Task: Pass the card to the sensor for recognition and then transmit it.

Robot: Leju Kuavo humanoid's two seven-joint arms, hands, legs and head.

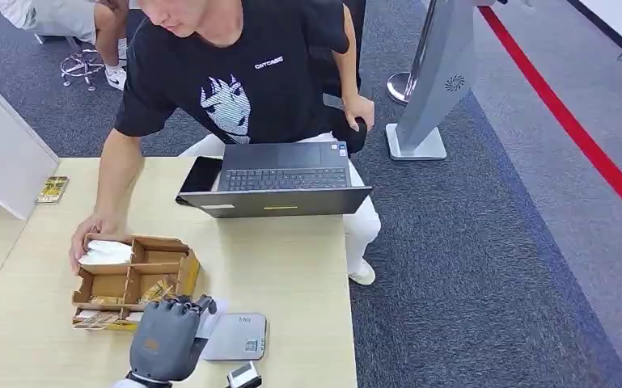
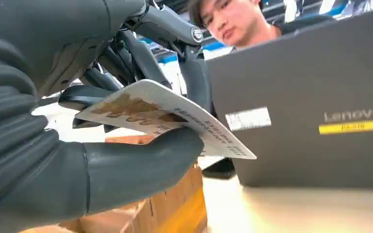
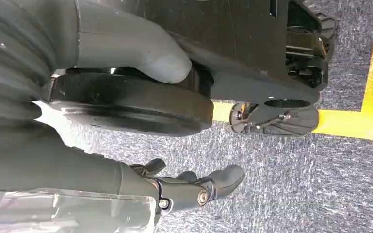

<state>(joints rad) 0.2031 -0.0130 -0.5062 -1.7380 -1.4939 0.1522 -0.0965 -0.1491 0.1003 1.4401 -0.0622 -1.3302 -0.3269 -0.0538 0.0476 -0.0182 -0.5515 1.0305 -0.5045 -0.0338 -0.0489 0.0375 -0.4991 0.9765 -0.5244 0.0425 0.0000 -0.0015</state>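
Left hand (image 1: 166, 338) at the near table edge, thumb and fingers (image 2: 140, 58) pinching a card (image 2: 167, 116); the card's free end sticks out toward the laptop lid in the left wrist view. In the head view the card (image 1: 213, 315) shows as a pale corner just beyond the hand, at the far left corner of the sensor.

Light wood table (image 1: 291, 267) carries everything. A person (image 1: 234, 81) in a black T-shirt sits at the far side, one hand (image 1: 89, 234) on the far left corner of the box. Dark grey laptop (image 1: 279, 179) open in front of the person, lid back facing the robot.

Wooden compartment box (image 1: 133, 279) sits left of centre, just beyond the left hand; white paper in its far left compartment, printed cards in the near ones.

Grey flat sensor (image 1: 239, 335) lies just right of the left hand, near the table edge.

Right hand (image 3: 194, 187) hangs over grey carpet, fingers loosely spread, holding nothing.
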